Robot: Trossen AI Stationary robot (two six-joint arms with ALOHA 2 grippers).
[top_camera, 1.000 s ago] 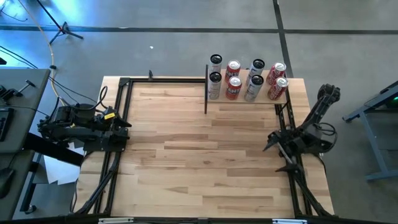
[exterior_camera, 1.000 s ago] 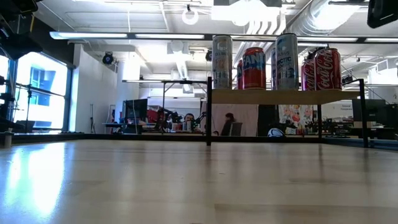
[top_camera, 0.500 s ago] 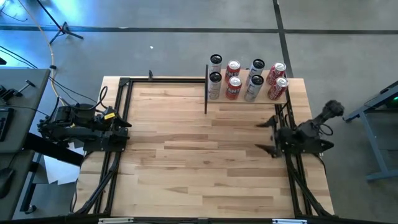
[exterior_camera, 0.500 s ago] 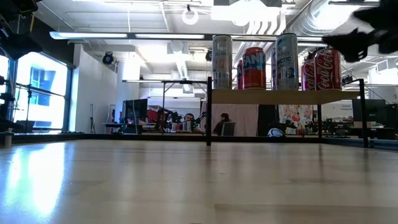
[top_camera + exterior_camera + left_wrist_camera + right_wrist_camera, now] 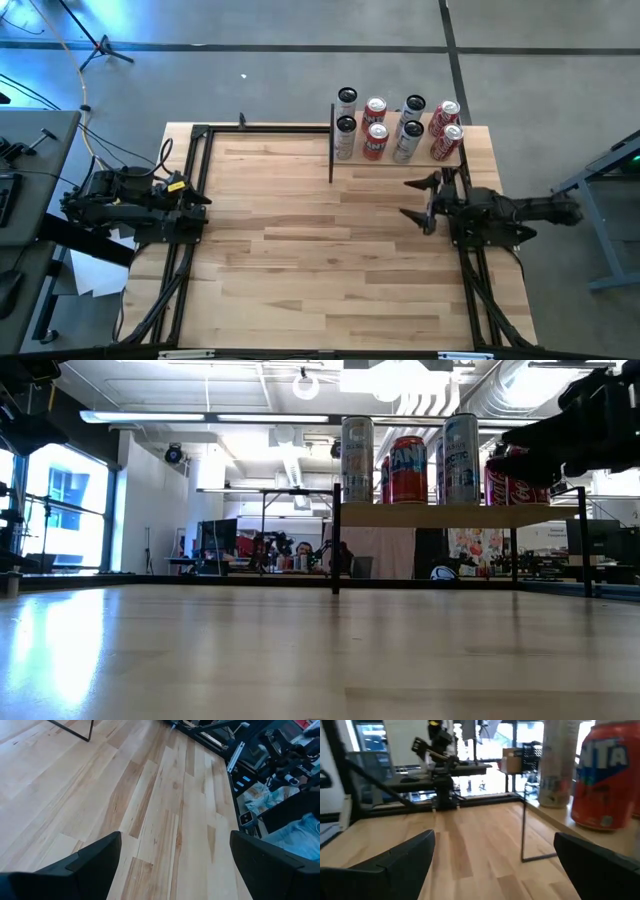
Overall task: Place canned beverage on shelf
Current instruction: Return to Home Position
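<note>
The shelf [image 5: 398, 161], a small pale wood board on thin black uprights, stands at the table's far right. Several cans stand upright on it, among them an orange Fanta can [image 5: 604, 780], a tall pale can [image 5: 357, 460] and red cola cans [image 5: 448, 128]. My right gripper [image 5: 414, 199] hovers open just in front of the shelf's near edge, pointing level toward the table's left, with nothing between its fingers [image 5: 395, 865]. My left gripper [image 5: 203, 210] waits open at the table's left edge, over bare wood [image 5: 170, 810].
Black metal frame rails [image 5: 190, 190] run along the table's left and right sides [image 5: 470, 280]. Bare plank tabletop [image 5: 310, 220] lies between the two arms. The shelf's black upright [image 5: 523, 830] stands close ahead of my right gripper. The room beyond shows desks and equipment.
My right gripper has swung from pointing toward the table's near-left corner to pointing straight left, travelling toward the far edge and slightly down until it hangs beside the shelf's near edge. It has stayed open. The cans and shelf have not moved.
</note>
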